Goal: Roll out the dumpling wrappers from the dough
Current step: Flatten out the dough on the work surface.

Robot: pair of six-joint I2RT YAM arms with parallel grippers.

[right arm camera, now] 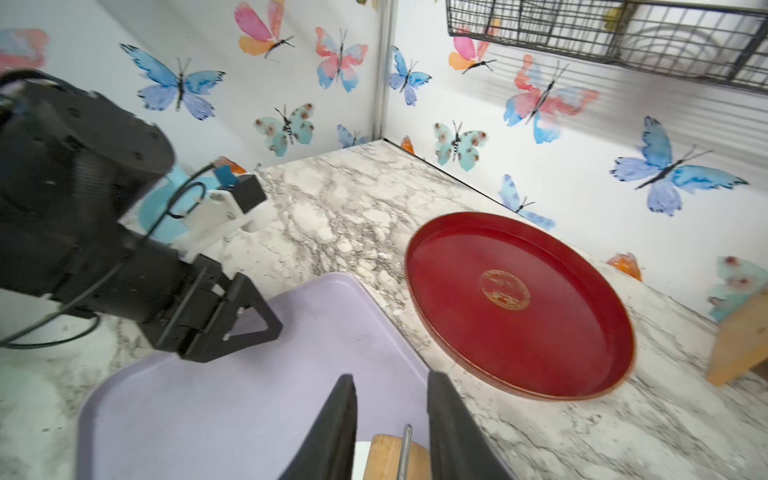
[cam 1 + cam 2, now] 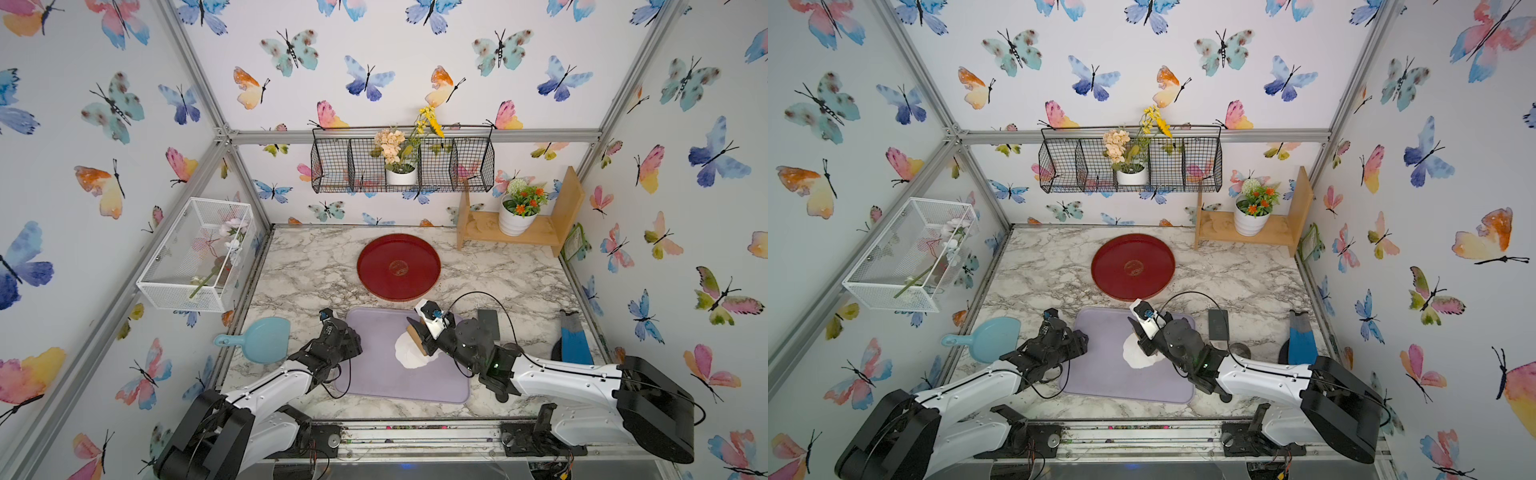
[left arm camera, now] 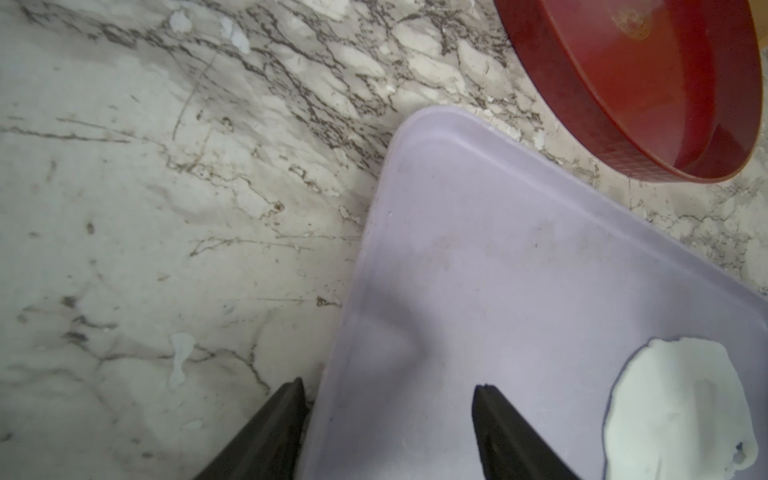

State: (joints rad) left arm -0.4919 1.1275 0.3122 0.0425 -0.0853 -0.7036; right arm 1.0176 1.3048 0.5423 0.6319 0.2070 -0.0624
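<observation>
At the lilac mat's (image 2: 374,374) left edge my left gripper (image 3: 390,415) hung w/ jaws spread, holding nothing, one finger over the marble top (image 3: 166,249) and one over the mat. Right of mat centre lay the dough (image 2: 409,355), a flattish irregular white sheet. At its far side my right gripper (image 1: 392,415) pinched the wooden roller (image 2: 417,337), barrel apparently down on the dough. Step, as I judged: thinning the sheet; no dumpling wrappers visible yet. Next move prob. needed even downward pressure & a stroke across w/o dragging it.
</observation>
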